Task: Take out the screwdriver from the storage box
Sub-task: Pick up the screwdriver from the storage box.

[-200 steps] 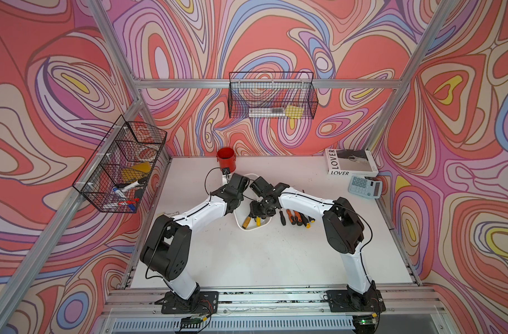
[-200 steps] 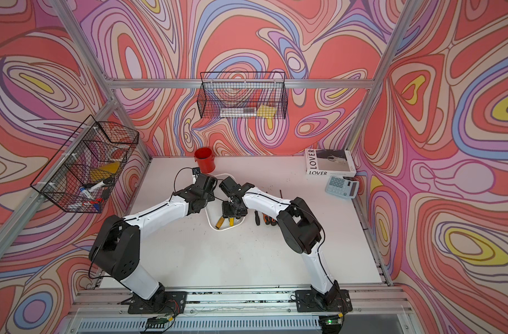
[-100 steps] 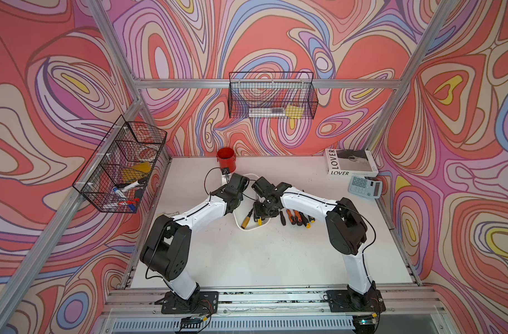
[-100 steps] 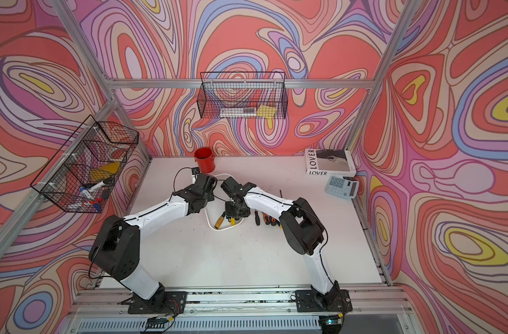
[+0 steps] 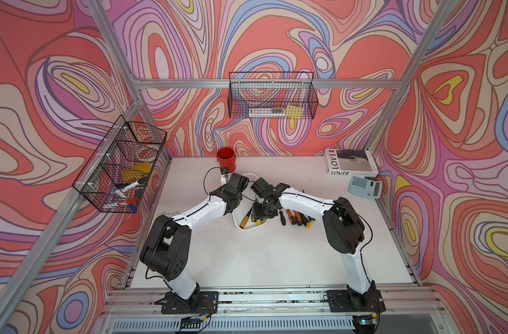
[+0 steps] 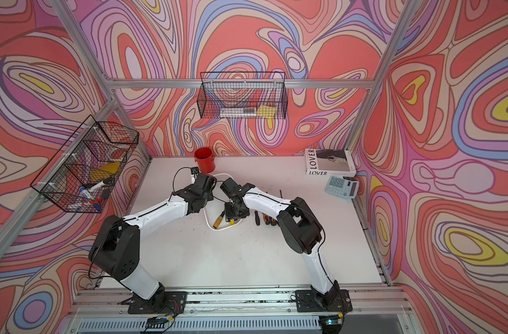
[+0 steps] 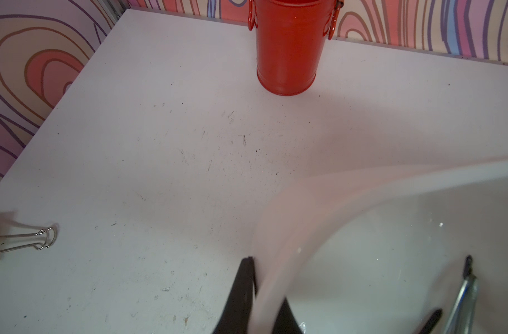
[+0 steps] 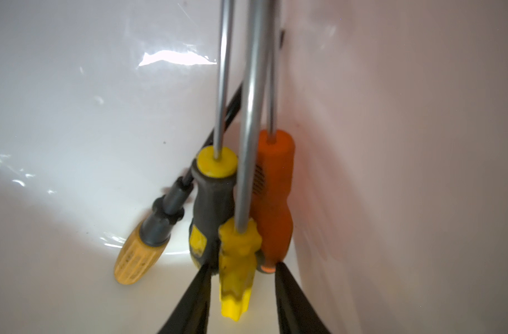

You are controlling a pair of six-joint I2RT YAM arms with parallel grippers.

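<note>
I see the right gripper (image 8: 242, 267) inside the storage box (image 8: 73, 86), jaws apart, straddling the handle of the yellow screwdriver (image 8: 238, 289). That tool lies near the box wall, between the orange screwdriver (image 8: 273, 188) and the grey-and-yellow screwdriver (image 8: 213, 196). The left gripper (image 7: 265, 280) is clamped on the box rim.

You have two robot arms (image 5: 206, 209), two wire baskets (image 5: 271, 98), one red cup (image 5: 226, 160), one white storage box (image 5: 248, 228), four screwdrivers (image 8: 273, 188) in it, one book (image 5: 351, 162), one calculator (image 5: 364, 186), one binder clip (image 7: 30, 240), loose screwdrivers (image 5: 296, 217) on your tabletop (image 5: 275, 260), too small to count.
</note>
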